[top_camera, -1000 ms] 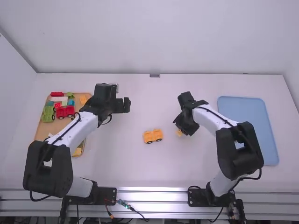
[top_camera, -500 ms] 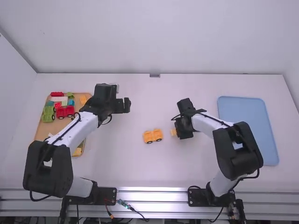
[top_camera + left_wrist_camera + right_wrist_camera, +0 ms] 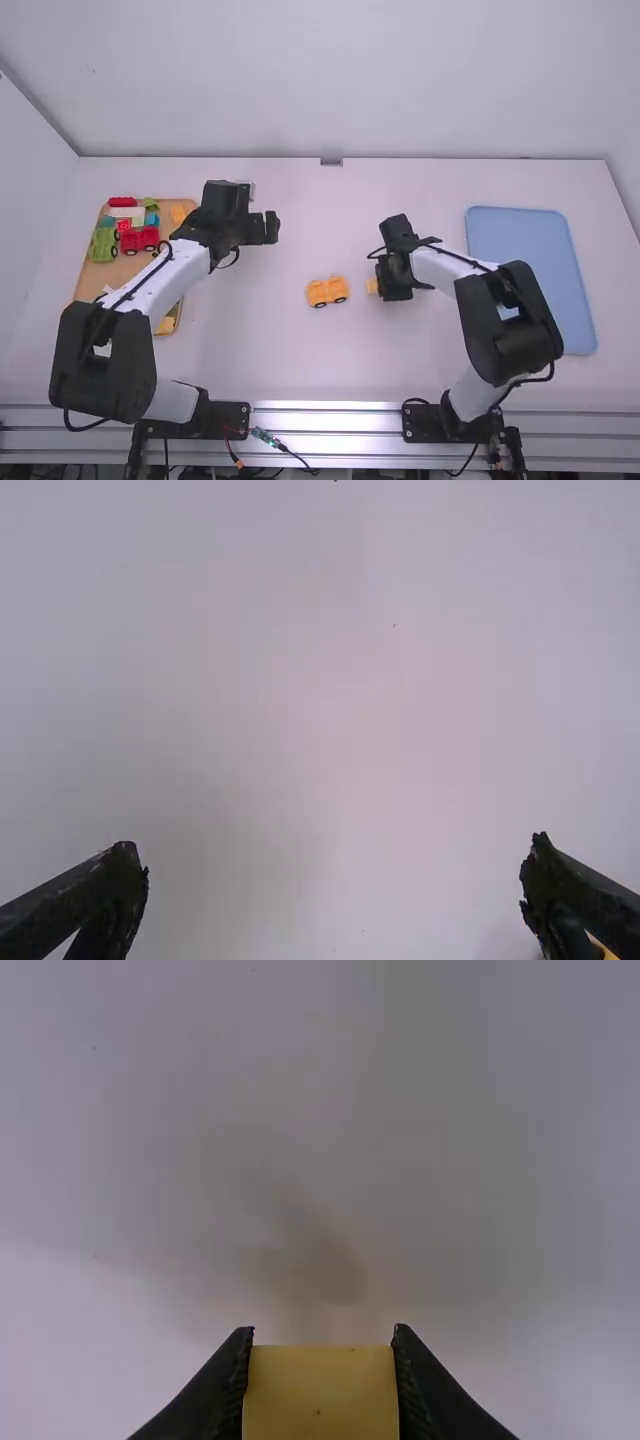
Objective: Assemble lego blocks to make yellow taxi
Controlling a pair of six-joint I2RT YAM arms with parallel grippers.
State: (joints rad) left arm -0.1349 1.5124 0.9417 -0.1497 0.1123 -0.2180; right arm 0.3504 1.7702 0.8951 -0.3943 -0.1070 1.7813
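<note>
Near the table's middle lies the orange-yellow car base [image 3: 327,291] with dark wheels. Just right of it in the high view is my right gripper [image 3: 378,284], shut on a yellow block [image 3: 372,286]. In the right wrist view the right gripper [image 3: 321,1350] has the yellow block [image 3: 320,1392] pinched between both fingers, over the white table. My left gripper [image 3: 272,227] stands open beyond and left of the car base; in the left wrist view the left gripper [image 3: 335,885] has its fingers wide apart with nothing between them.
At the left, a wooden tray [image 3: 88,275] holds a green vehicle [image 3: 103,244], a red vehicle [image 3: 139,239] and several loose blocks, partly behind the left arm. A blue tray [image 3: 545,262] lies at the right, partly behind the right arm.
Over the last second my right gripper has turned and moved slightly left with the yellow block, closer to the car base. The left arm and the car base have stayed put.
</note>
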